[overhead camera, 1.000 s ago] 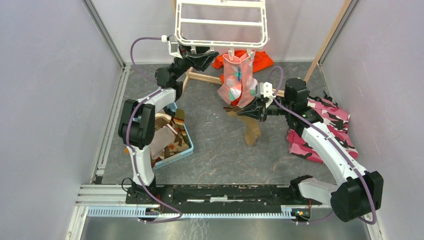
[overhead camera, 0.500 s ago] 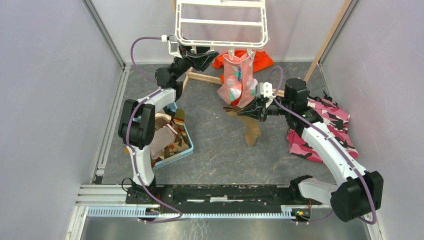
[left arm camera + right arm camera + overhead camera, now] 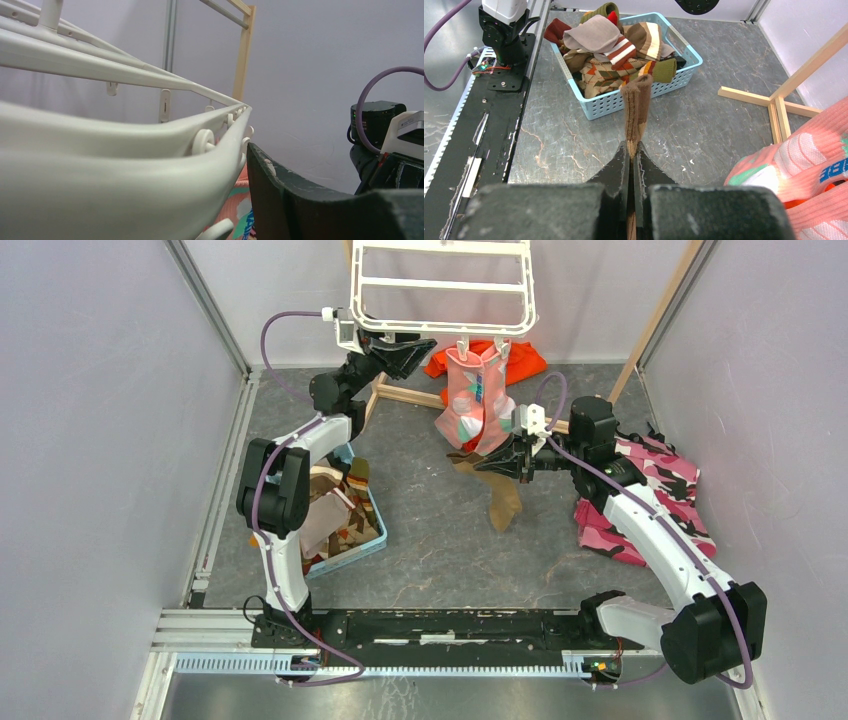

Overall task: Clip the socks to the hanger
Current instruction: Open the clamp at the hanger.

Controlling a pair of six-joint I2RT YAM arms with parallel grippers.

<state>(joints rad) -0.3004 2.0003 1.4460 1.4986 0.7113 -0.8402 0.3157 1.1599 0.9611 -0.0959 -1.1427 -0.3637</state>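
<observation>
The white hanger (image 3: 440,288) hangs at the back, with a pink patched sock (image 3: 472,398) clipped under its near rail. My left gripper (image 3: 410,352) is at the hanger's near-left corner with its jaws apart. In the left wrist view the hanger's rail (image 3: 125,150) runs between the jaws. One dark finger (image 3: 300,200) stands close against it and the other is hidden. My right gripper (image 3: 484,462) is shut on the top of a brown sock (image 3: 503,502), which dangles over the floor below the pink sock. The right wrist view shows the brown sock (image 3: 636,102) pinched between the fingertips of my right gripper (image 3: 631,149).
A light blue basket (image 3: 378,527) with several more socks sits on the left; in the right wrist view the basket (image 3: 606,106) lies ahead. An orange garment (image 3: 522,360) and a wooden stand (image 3: 410,396) lie at the back, and a pink camouflage cloth (image 3: 655,495) on the right.
My left gripper has risen slightly against the hanger's corner and its jaws have narrowed. The right arm and the brown sock have not moved.
</observation>
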